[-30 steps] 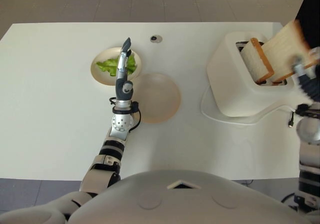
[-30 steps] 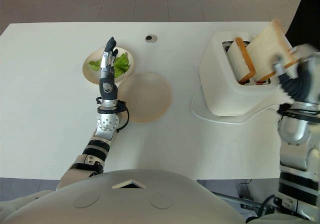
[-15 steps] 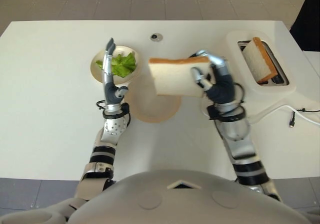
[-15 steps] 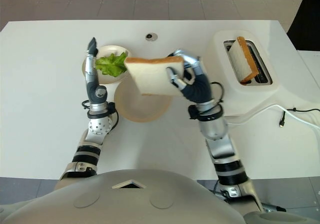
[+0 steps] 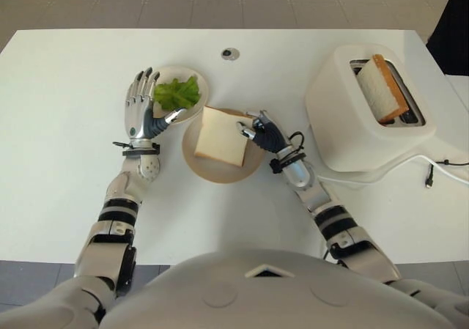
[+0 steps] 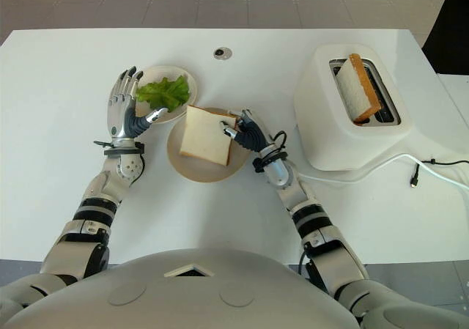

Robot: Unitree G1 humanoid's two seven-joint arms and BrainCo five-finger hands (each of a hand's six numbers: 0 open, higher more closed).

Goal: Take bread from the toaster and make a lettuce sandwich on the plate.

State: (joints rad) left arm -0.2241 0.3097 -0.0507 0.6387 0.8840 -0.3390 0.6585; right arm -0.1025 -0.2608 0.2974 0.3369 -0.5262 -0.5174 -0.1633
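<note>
Squarely on plate (image 5: 220,174), bread slice (image 5: 221,136); right hand (image 5: 267,134) fingers (image 5: 248,130) pinch corner

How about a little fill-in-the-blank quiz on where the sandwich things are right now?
1. One slice of bread lies flat on the ___.
2. The other slice stands in the ___.
3. The left hand is beside a small bowl of ___.

Missing words: plate; toaster; lettuce.
</note>
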